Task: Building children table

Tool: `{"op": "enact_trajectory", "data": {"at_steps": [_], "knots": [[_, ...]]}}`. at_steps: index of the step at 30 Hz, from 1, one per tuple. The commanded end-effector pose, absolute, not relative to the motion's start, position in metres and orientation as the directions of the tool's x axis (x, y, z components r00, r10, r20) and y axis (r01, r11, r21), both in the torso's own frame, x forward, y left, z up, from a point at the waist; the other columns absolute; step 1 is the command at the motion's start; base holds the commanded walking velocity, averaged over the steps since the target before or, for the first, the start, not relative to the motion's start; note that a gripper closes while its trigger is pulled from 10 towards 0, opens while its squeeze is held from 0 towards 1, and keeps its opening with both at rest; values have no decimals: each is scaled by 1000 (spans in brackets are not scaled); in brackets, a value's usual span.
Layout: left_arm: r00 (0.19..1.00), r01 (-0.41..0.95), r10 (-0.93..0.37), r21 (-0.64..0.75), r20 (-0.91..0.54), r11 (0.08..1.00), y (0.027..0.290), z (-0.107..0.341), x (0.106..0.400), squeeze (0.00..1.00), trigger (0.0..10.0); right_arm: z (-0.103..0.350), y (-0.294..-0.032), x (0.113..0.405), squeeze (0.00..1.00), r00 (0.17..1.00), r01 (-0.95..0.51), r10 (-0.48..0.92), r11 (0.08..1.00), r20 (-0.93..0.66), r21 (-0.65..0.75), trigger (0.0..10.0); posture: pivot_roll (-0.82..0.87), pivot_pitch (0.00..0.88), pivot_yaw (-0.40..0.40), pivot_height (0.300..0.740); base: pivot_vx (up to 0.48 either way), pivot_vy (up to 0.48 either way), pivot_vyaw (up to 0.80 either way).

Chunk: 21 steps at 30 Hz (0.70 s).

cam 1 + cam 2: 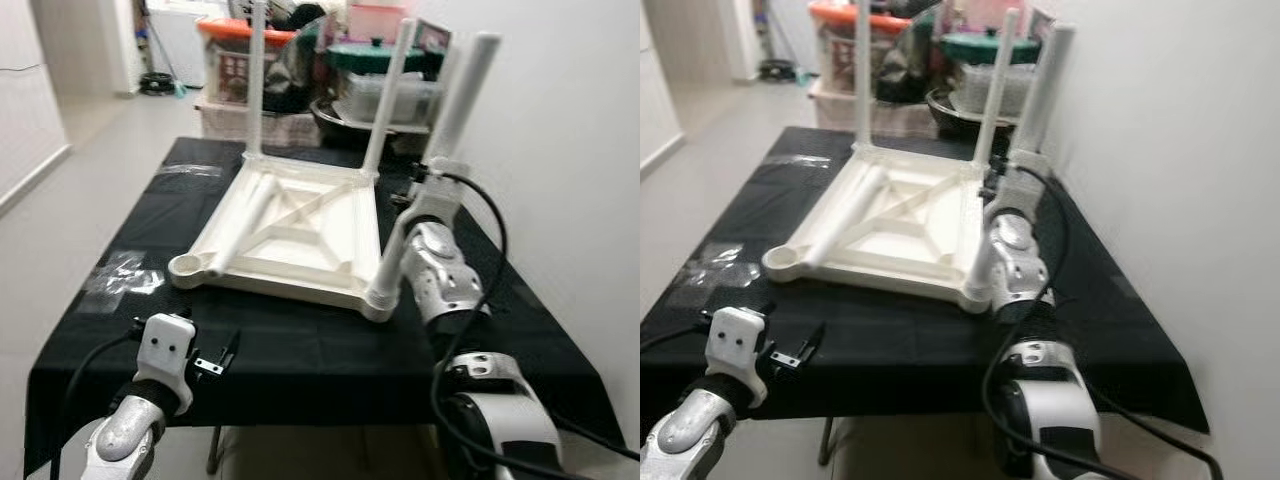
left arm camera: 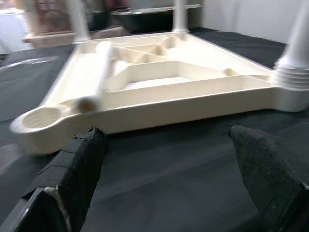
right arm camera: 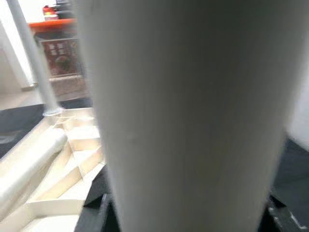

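A white children table top [image 1: 300, 225] lies upside down on the black-covered table [image 1: 300, 345]. Two legs stand at its far corners [image 1: 256, 80] [image 1: 390, 90]. A third leg [image 1: 460, 100] stands tilted in the near right corner, with my right gripper [image 1: 432, 172] shut on it partway up. A loose leg [image 1: 245, 225] lies across the underside, pointing at the empty near left socket [image 1: 188, 266]. My left gripper [image 2: 169, 164] hovers open just above the cloth at the table's near edge, short of that socket, with nothing between its fingers [image 2: 72, 169].
Crumpled clear plastic [image 1: 125, 272] lies on the cloth at the left. Storage bins [image 1: 235, 60] and a lidded pot [image 1: 375, 55] crowd the space behind the table. A white wall [image 1: 570, 150] runs close along the right side. Open floor [image 1: 90, 150] lies to the left.
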<state>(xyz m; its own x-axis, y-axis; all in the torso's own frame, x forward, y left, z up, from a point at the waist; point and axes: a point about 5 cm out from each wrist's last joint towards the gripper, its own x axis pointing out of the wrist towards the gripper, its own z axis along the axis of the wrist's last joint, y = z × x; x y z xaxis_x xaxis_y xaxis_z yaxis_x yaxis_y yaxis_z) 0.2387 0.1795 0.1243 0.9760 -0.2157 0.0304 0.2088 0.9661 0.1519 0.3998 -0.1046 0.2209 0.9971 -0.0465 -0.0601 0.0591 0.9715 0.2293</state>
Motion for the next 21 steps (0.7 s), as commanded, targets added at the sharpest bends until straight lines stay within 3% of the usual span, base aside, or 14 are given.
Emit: {"op": "enact_trajectory", "data": {"at_steps": [1,2,6,7,9,12,13,16,20,21], "knots": [[974,220,-224,158,12,963,179,122,239,0,10000,184,-91,395,824,970,32,38,959,-239,281,10000,44,0,-77,740,0,0,0],[975,217,-221,159,11,963,180,122,239,0,10000,188,-95,396,1000,974,43,23,959,-226,281,10000,43,0,-83,740,0,0,0],[977,211,-215,158,8,965,181,120,238,0,10000,209,-116,399,1000,988,17,21,969,-154,244,10000,41,0,-90,740,0,0,0],[977,211,-214,156,8,965,180,120,237,0,10000,218,-125,399,0,992,-24,53,972,-117,234,10000,42,0,-91,740,0,0,0],[977,210,-214,155,9,965,179,119,237,0,10000,224,-130,399,0,993,-52,75,972,-95,228,10000,42,0,-91,740,0,0,0],[978,206,-210,154,10,966,180,119,236,0,10000,252,-144,397,0,963,-267,268,945,24,186,10000,47,0,-100,740,0,0,0],[978,206,-210,154,10,966,180,119,236,0,10000,252,-144,397,0,963,-267,268,945,24,186,10000,47,0,-100,740,0,0,0],[979,200,-204,157,10,967,181,119,236,0,10000,281,-158,390,0,877,-476,461,871,139,117,10000,51,0,-99,740,0,0,0],[978,202,-206,160,11,966,181,120,236,0,10000,290,-160,386,0,798,-592,575,804,179,53,10000,50,0,-97,740,0,0,0],[978,203,-207,160,11,966,181,120,237,0,10000,290,-159,385,0,785,-609,593,792,177,44,9098,51,0,-98,740,0,0,0]]}}
